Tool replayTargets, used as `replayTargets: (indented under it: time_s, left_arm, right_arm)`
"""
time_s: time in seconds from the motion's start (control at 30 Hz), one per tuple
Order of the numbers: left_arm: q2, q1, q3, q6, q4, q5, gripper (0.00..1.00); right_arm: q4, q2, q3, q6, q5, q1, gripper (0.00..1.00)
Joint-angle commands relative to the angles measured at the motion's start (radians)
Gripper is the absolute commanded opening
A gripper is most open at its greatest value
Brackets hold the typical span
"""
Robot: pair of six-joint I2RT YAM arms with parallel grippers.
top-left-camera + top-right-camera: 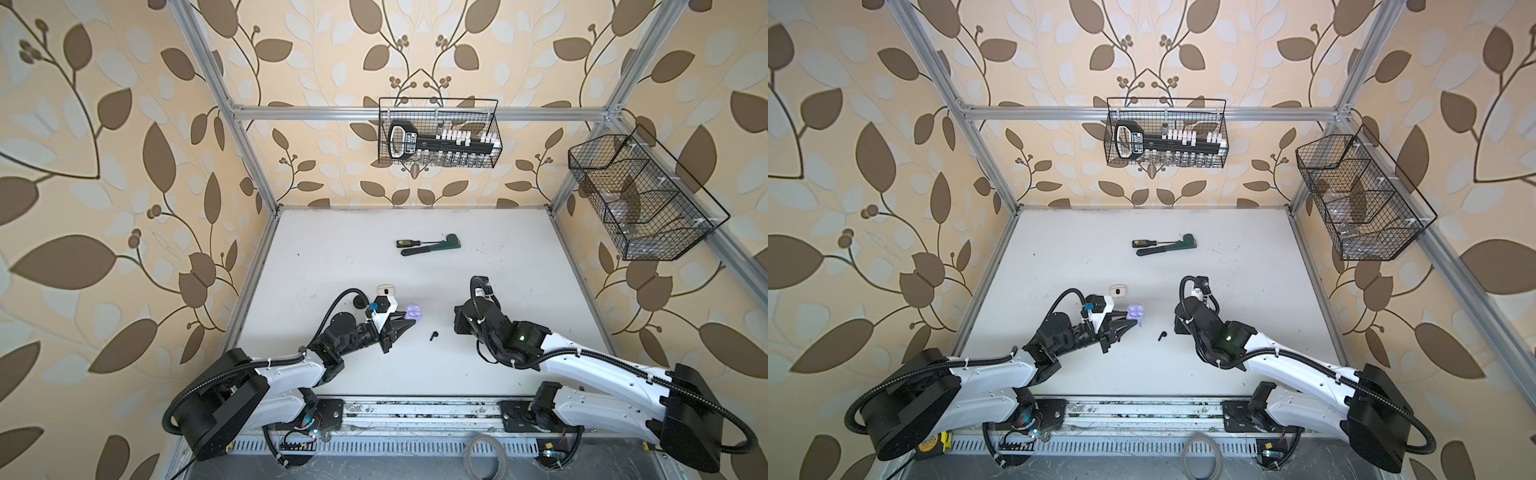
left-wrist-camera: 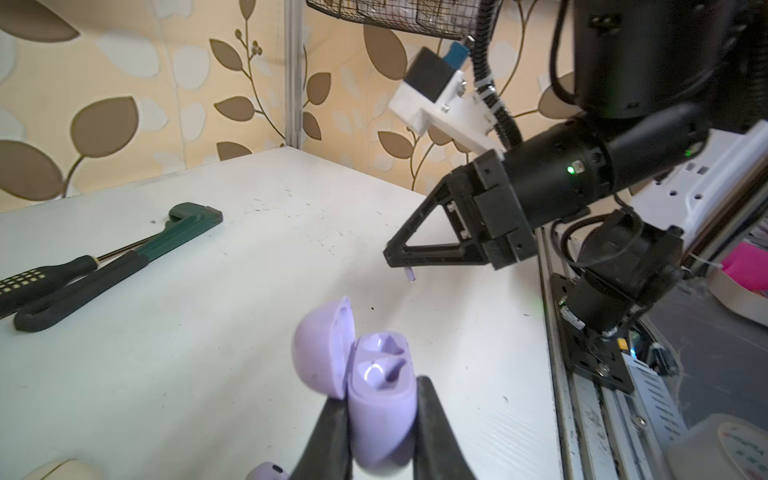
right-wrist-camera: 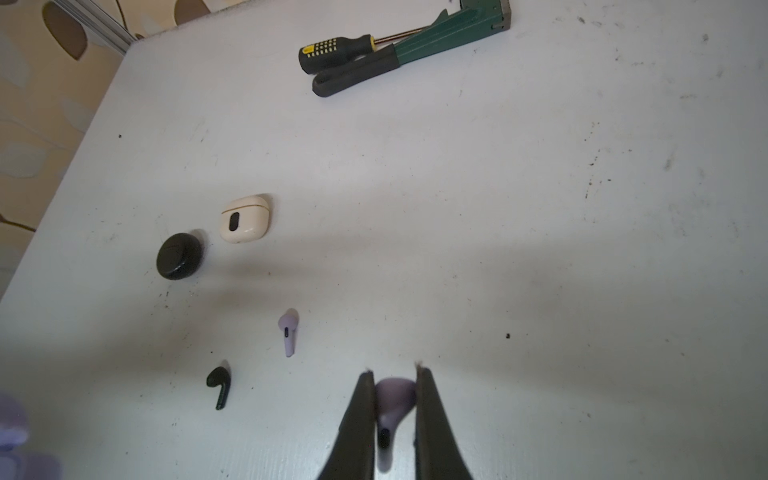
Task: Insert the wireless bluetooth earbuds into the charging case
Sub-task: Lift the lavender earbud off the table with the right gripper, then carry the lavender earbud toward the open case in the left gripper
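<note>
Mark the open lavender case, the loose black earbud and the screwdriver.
open lavender case (image 2: pixel 382 419): left wrist view, on its lower body.
loose black earbud (image 3: pixel 221 394): right wrist view, on its stem.
screwdriver (image 3: pixel 332 52): right wrist view, on its handle.

**Tabletop layout: bearings read in a top view from the open charging case (image 1: pixel 414 311), 12 o'clock toward the back wall.**
Open charging case near the middle of the table (image 1: pixel 519 270), clamped between the left gripper (image 2: pixel 380 392) fingers; rear shut case (image 1: pixel 385 289) at 10 o'clock, near; left shut case (image 3: pixel 179 256) at 9 o'clock, beside the rear one; near loose earbud (image 3: pixel 288 332) at 5 o'clock, just beside; far loose earbud (image 1: pixel 433 336) also at 5 o'clock, farther out; held earbud (image 3: pixel 395 399) pinched in the right gripper (image 3: pixel 395 372) at 3 o'clock, apart from the case; screwdriver (image 1: pixel 405 242) and wrench (image 1: pixel 434 246) at 12 o'clock, well apart, touching, screwdriver on the wall side; back-wall basket (image 1: pixel 438 133) at 12 o'clock; side-wall basket (image 1: pixel 640 199) at 2 o'clock.
</note>
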Motion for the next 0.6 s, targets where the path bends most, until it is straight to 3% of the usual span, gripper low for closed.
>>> replayTargets:
  time_s: [0.0,0.27,0.57]
  left_arm:
    - [0.019,-0.005,0.002,-0.034,0.145,-0.027,0.00]
    - [0.055,-0.006,0.012,-0.049,0.209,0.051,0.00]
    - [0.071,-0.006,0.005,-0.061,0.276,0.115,0.00]
  right_arm:
    - [0.047,-0.036,-0.008,0.049,0.043,0.021,0.09]
    - [0.134,-0.059,0.004,0.086,0.070,0.110,0.07]
    - [0.209,-0.089,0.021,0.101,0.236,0.271,0.07]
